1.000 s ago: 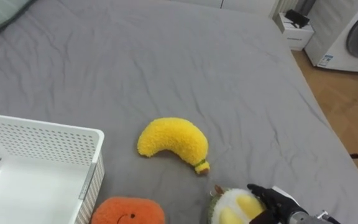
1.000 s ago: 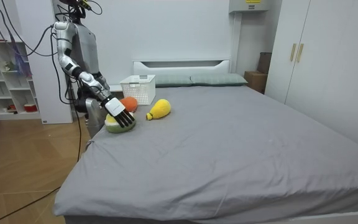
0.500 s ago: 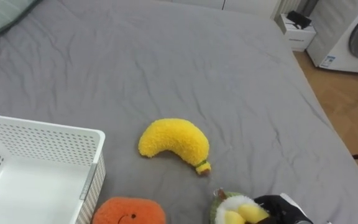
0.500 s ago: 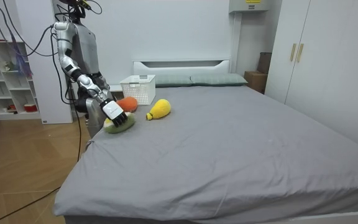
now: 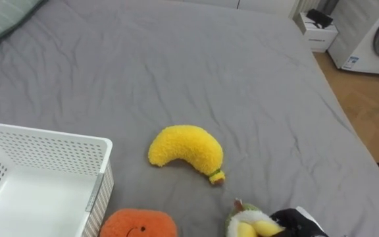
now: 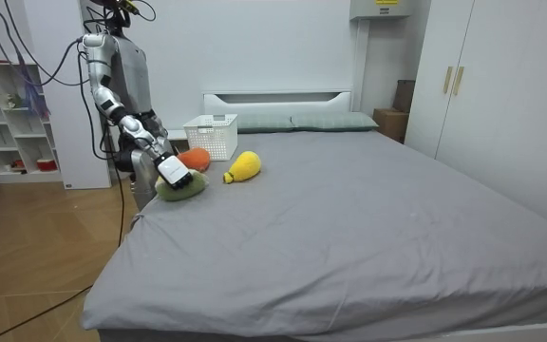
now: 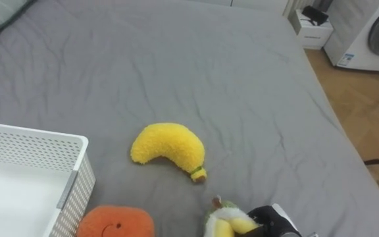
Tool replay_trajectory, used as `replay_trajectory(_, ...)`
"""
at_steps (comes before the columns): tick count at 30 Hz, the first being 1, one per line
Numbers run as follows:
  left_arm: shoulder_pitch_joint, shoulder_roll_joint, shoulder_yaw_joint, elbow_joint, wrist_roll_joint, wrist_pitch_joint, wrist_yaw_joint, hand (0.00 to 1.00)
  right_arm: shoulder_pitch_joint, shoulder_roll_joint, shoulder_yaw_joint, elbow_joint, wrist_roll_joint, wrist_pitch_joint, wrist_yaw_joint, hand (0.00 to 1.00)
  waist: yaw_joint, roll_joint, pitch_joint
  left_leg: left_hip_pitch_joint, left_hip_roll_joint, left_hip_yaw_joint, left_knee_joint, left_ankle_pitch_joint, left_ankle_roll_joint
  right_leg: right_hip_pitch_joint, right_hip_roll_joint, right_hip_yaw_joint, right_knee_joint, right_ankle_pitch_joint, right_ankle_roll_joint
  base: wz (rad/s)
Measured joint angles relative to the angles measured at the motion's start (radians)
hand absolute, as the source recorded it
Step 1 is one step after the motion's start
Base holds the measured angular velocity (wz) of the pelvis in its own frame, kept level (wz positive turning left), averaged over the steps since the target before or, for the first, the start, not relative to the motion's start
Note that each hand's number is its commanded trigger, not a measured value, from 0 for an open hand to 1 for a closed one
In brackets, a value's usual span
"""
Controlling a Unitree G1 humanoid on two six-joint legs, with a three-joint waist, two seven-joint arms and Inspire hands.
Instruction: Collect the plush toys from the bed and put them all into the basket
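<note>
Since the white perforated plastic basket shows nothing inside where you can see it, treat the task as barely started, with no toy binned yet. Three toys lie on the grey-sheeted bed. The yellow plush banana is mid-bed, the round orange plush toy sits just beside the basket wall, and the green-and-yellow plush fruit is at the near edge. The right hand is clamping down on that last one, though its fingers are mostly hidden. My read: it's on the first pick, with all three left. There's no legible writing on the toys or basket, and the sticker on the white washing machine is too small to read.
</note>
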Motion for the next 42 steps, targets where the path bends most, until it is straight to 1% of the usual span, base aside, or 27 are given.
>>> replay_trajectory(1,0.000,0.001,0.000,0.000,0.001,0.000,0.000,0.00,-0.001,0.000,0.006,-0.007,0.003,0.001,0.003,1.00,-0.001,-0.004,-0.0022,0.000,0.000,-0.001,0.000,0.000,0.000,0.000,0.000,-0.001,0.000,0.000,0.000,0.00)
replay_trajectory(6,-0.004,0.004,0.001,0.000,0.001,0.000,-0.010,0.00,0.000,0.000,0.015,-0.102,0.002,0.028,0.056,1.00,-0.003,-0.005,-0.0022,-0.001,-0.001,-0.006,0.002,0.000,0.000,0.001,-0.002,-0.005,0.002,0.000,0.000,0.02)
replay_trajectory(8,-0.009,0.004,0.001,0.001,-0.002,0.000,-0.010,0.00,0.004,0.000,0.016,-0.232,0.003,0.068,0.078,1.00,-0.003,-0.003,0.0014,-0.005,-0.001,-0.003,0.006,0.000,0.000,-0.003,-0.002,-0.004,0.003,0.000,0.000,-0.02)
replay_trajectory(9,-0.010,0.004,0.001,0.001,-0.002,0.000,-0.011,0.00,0.004,-0.001,0.014,-0.279,0.003,0.069,0.083,1.00,-0.008,-0.002,0.0023,-0.006,0.000,0.002,0.007,0.000,0.000,-0.008,-0.002,-0.003,0.004,0.000,-0.001,-0.04)
replay_trajectory(10,-0.012,0.004,0.004,0.002,-0.003,0.000,-0.014,0.00,0.004,-0.003,0.006,-0.368,0.003,0.068,0.089,1.00,-0.018,-0.001,0.0031,-0.014,0.000,0.003,0.008,0.000,0.000,-0.014,-0.002,-0.003,0.004,0.001,-0.001,0.00)
replay_trajectory(11,-0.012,0.004,0.012,0.003,-0.002,-0.001,-0.021,0.00,0.004,-0.006,-0.004,-0.449,0.005,0.066,0.089,1.00,-0.022,-0.002,0.0030,-0.014,-0.001,0.003,0.009,0.000,0.000,-0.015,-0.002,-0.003,0.004,0.001,-0.001,0.00)
replay_trajectory(12,-0.012,0.005,0.012,0.005,-0.002,-0.002,-0.024,0.00,0.003,-0.009,-0.007,-0.487,0.009,0.065,0.089,1.00,-0.023,-0.002,0.0030,-0.014,-0.001,0.003,0.009,0.000,0.000,-0.014,-0.002,-0.003,0.004,0.001,-0.001,0.00)
replay_trajectory(14,-0.013,0.006,0.012,0.005,-0.002,-0.003,-0.032,0.00,-0.008,-0.028,-0.011,-0.615,0.027,0.061,0.092,1.00,-0.025,-0.001,0.0046,-0.015,-0.001,0.003,0.009,0.000,0.000,-0.015,-0.002,-0.002,0.004,0.001,-0.001,0.00)
replay_trajectory(19,-0.017,0.008,0.013,0.008,0.002,-0.005,-0.048,0.00,-0.030,-0.032,-0.033,-0.776,0.043,0.059,0.100,1.00,-0.025,0.006,0.0102,-0.015,0.000,0.003,0.007,0.000,0.000,-0.016,-0.001,-0.003,0.003,0.001,-0.001,0.00)
replay_trajectory(22,-0.018,0.009,0.010,0.010,0.001,-0.006,-0.049,0.00,-0.036,-0.032,-0.035,-0.837,0.074,0.061,0.103,1.00,-0.023,0.007,0.0103,-0.017,0.000,0.001,0.007,0.000,0.000,-0.015,-0.001,-0.003,0.003,0.001,-0.001,0.00)
replay_trajectory(23,-0.020,0.012,0.001,0.014,0.001,-0.006,-0.049,0.00,-0.050,-0.032,-0.031,-0.848,0.083,0.065,0.115,1.00,-0.021,0.007,0.0108,-0.018,0.000,0.002,0.007,0.000,0.000,-0.014,-0.001,-0.003,0.004,0.001,-0.001,0.00)
replay_trajectory(24,-0.021,0.013,0.000,0.014,0.001,-0.006,-0.050,0.00,-0.055,-0.031,-0.030,-0.857,0.082,0.070,0.122,1.00,-0.018,0.007,0.0107,-0.018,0.000,0.001,0.007,0.000,0.000,-0.014,-0.001,-0.003,0.004,0.001,-0.001,0.00)
replay_trajectory(26,-0.027,0.012,0.000,0.014,0.007,-0.006,-0.050,0.00,-0.097,-0.032,-0.024,-0.868,0.077,0.072,0.140,1.00,0.001,0.008,0.0107,-0.017,0.001,0.001,0.006,0.000,0.000,-0.016,-0.001,-0.002,0.006,0.001,-0.001,0.00)
replay_trajectory(27,-0.030,0.012,0.000,0.014,0.007,-0.006,-0.050,0.00,-0.109,-0.032,-0.023,-0.868,0.077,0.073,0.141,1.00,0.003,0.007,0.0105,-0.015,0.001,0.001,0.007,0.000,0.000,-0.016,-0.001,-0.002,0.007,0.001,-0.001,0.00)
replay_trajectory(29,-0.035,0.010,0.000,0.013,0.005,-0.009,-0.050,0.00,-0.162,-0.030,-0.009,-0.868,0.078,0.082,0.147,1.00,0.026,0.005,0.0090,-0.015,0.001,0.001,0.007,0.000,0.000,-0.017,0.003,-0.002,0.007,0.001,-0.001,0.00)
replay_trajectory(31,-0.043,0.009,0.000,0.013,0.001,-0.010,-0.050,0.00,-0.196,-0.028,0.006,-0.868,0.078,0.092,0.157,1.00,0.034,0.001,0.0074,-0.015,0.000,-0.002,0.007,0.000,0.000,-0.015,0.004,-0.007,0.007,0.001,-0.001,0.05)
replay_trajectory(32,-0.048,0.009,-0.001,0.013,0.001,-0.010,-0.050,0.00,-0.216,-0.025,0.016,-0.868,0.076,0.093,0.167,1.00,0.048,-0.001,0.0064,-0.016,0.000,-0.007,0.007,0.000,0.000,-0.014,0.004,-0.008,0.007,0.001,-0.001,0.06)
replay_trajectory(33,-0.051,0.009,-0.001,0.014,0.001,-0.010,-0.050,0.00,-0.227,-0.025,0.023,-0.868,0.075,0.095,0.171,1.00,0.054,-0.002,0.0067,-0.016,0.000,-0.009,0.007,0.000,0.000,-0.014,0.004,-0.009,0.007,0.001,-0.001,0.07)
replay_trajectory(35,-0.054,0.013,-0.004,0.014,-0.001,-0.016,-0.050,0.00,-0.268,-0.024,0.057,-0.868,0.076,0.108,0.182,1.00,0.062,-0.008,0.0071,-0.016,-0.002,-0.025,0.008,0.001,0.000,-0.007,0.003,-0.023,0.007,0.001,0.000,0.16)
replay_trajectory(38,-0.062,0.022,-0.022,0.013,-0.004,-0.028,-0.047,0.00,-0.301,-0.025,0.101,-0.868,0.078,0.114,0.186,1.00,0.093,-0.017,0.0081,-0.015,-0.001,-0.028,0.010,0.001,0.000,-0.003,0.003,-0.030,0.005,0.001,0.000,0.06)
replay_trajectory(39,-0.064,0.022,-0.025,0.013,-0.010,-0.029,-0.046,0.00,-0.305,-0.025,0.110,-0.868,0.080,0.114,0.186,1.00,0.101,-0.018,0.0082,-0.015,-0.001,-0.029,0.011,0.001,0.000,0.000,0.002,-0.033,0.004,0.001,0.000,0.09)
replay_trajectory(40,-0.067,0.023,-0.035,0.013,-0.023,-0.030,-0.043,0.00,-0.310,-0.025,0.127,-0.867,0.093,0.114,0.187,1.00,0.113,-0.018,0.0085,-0.015,-0.002,-0.034,0.011,0.001,0.000,0.006,-0.005,-0.050,0.004,0.001,0.001,0.18)
replay_trajectory(41,-0.071,0.023,-0.041,0.014,-0.022,-0.030,-0.039,0.00,-0.320,-0.024,0.142,-0.857,0.121,0.114,0.187,1.00,0.116,-0.018,0.0090,-0.017,-0.004,-0.048,0.011,0.001,0.000,0.010,-0.008,-0.059,0.004,0.001,0.001,0.21)
replay_trajectory(42,-0.072,0.022,-0.041,0.014,-0.022,-0.030,-0.037,0.00,-0.328,-0.023,0.151,-0.849,0.129,0.114,0.187,1.00,0.118,-0.016,0.0103,-0.017,-0.005,-0.053,0.012,0.001,0.001,0.012,-0.009,-0.062,0.003,0.000,0.002,0.25)
